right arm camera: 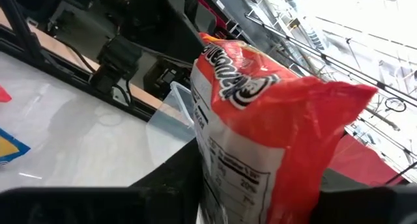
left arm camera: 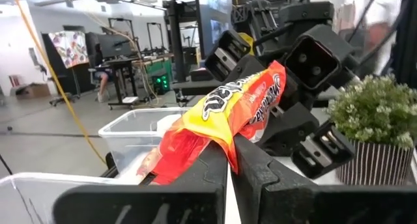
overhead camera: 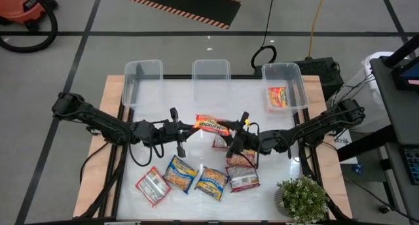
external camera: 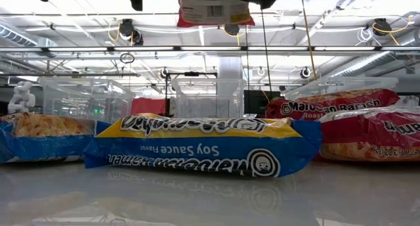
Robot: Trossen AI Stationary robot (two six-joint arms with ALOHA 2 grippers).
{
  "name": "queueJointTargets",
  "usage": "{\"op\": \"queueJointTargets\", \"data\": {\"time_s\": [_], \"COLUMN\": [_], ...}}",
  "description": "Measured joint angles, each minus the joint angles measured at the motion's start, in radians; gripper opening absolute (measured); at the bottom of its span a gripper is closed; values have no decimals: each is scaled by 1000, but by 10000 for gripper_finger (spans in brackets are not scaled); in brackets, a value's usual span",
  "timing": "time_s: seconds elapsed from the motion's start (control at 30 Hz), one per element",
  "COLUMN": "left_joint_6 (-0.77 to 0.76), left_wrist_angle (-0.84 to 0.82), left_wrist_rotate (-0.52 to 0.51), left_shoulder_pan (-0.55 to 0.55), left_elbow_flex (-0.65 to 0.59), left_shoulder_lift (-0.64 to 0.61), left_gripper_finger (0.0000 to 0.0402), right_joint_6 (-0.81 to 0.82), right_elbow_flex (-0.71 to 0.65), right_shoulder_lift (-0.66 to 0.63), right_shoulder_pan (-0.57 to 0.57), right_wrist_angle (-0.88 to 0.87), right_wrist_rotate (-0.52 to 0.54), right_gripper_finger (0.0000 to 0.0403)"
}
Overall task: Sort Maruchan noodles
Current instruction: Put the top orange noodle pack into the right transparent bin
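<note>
Orange-red noodle packet (overhead camera: 213, 125) crumpled midair, pinched by left gripper (overhead camera: 194, 127) and right gripper (overhead camera: 230, 129).

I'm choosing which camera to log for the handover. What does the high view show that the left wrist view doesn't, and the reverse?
High view only: three clear bins in a row, one holding a packet, and six loose packets on the table.
Left wrist view only: the left end effector pinching the packet's end.
Both: the orange-red packet between both arms, and the potted plant.
</note>
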Motion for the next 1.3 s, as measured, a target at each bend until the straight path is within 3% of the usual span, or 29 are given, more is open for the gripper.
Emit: {"op": "queueJointTargets", "data": {"time_s": [0.17,0.33,0.47,0.73,0.93,1.07,1.3], "left_joint_6": [19,-7,-43,-191,-195,-199,-220], "left_wrist_angle": [-36,-171,-319,-595,-639,-626,-607], "left_wrist_rotate": [4,-107,-151,-153,-141,-101,-21], "left_shoulder_pan": [0,18,42,108,147,180,214], "left_elbow_flex": [0,18,40,44,44,44,44], "left_shoulder_lift": [-15,-109,-210,-324,-328,-329,-329], "left_gripper_finger": [72,164,203,209,209,209,209], "right_joint_6": [-21,-88,-176,-426,-511,-458,-251], "right_elbow_flex": [0,0,4,16,17,17,17], "right_shoulder_lift": [0,0,-2,-89,-233,-324,-421], "right_shoulder_pan": [7,7,7,-39,-124,-219,-423], "right_wrist_angle": [-8,-21,-25,-23,-25,-131,-549], "right_wrist_rotate": [45,180,306,439,501,525,446], "right_gripper_finger": [130,129,129,129,129,129,129]}}
